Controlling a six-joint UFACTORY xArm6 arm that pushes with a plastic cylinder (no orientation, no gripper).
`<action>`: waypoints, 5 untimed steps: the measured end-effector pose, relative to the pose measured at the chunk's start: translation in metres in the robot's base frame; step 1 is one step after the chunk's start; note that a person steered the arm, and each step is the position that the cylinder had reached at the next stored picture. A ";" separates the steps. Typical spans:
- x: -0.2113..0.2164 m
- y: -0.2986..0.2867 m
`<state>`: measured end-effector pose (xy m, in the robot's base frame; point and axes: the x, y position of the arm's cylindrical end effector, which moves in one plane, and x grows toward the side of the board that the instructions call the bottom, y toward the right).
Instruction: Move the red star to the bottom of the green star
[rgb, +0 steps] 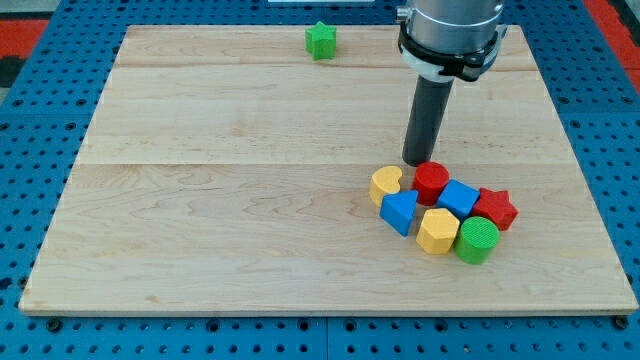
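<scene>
The red star (497, 208) lies at the right end of a cluster of blocks at the view's lower right. The green star (321, 40) sits alone near the board's top edge, far up and left of it. My tip (416, 161) rests on the board just above and left of a red round block (432, 181), at the cluster's upper edge, well left of the red star.
The cluster also holds a yellow heart (385, 184), a blue triangle (399, 211), a blue cube (459, 198), a yellow hexagon (437, 230) and a green cylinder (477, 240). The wooden board (220, 200) lies on a blue pegboard.
</scene>
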<state>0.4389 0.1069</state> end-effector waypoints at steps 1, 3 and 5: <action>-0.002 0.000; -0.002 0.000; -0.015 0.089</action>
<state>0.4239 0.1955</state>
